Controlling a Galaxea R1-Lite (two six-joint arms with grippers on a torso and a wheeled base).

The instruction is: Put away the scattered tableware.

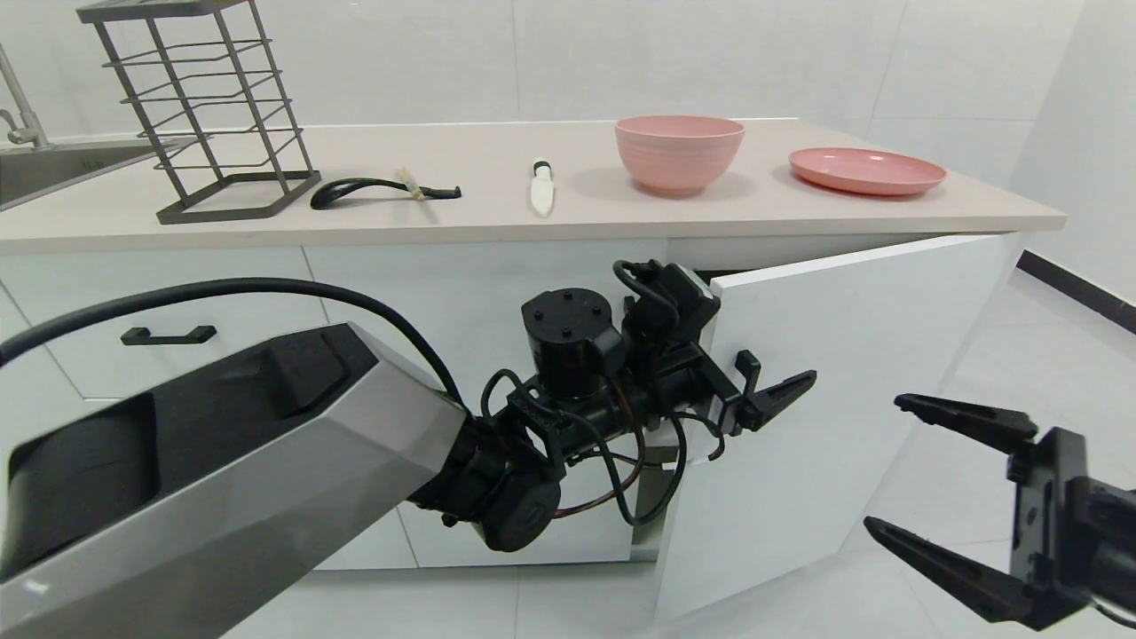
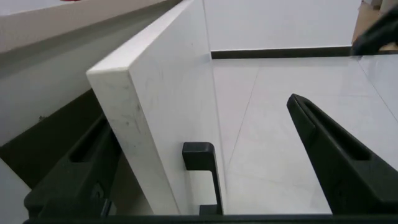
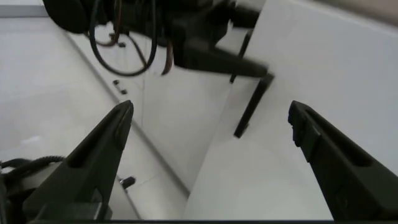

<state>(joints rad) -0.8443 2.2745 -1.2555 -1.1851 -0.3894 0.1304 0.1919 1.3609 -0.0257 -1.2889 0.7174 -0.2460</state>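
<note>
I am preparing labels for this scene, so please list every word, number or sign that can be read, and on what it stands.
None: no readable text shows on the round pink bowl, the flat pink plate, the white cabinet door or the beige countertop.

The half-open cabinet door (image 1: 825, 399) juts across the frame's centre right, barring passage there; the floor (image 1: 1047, 346) at far right leaves room to pass.

Left gripper (image 2: 198, 118) and right gripper (image 1: 883, 461) both forward, fingers spread wide.
</note>
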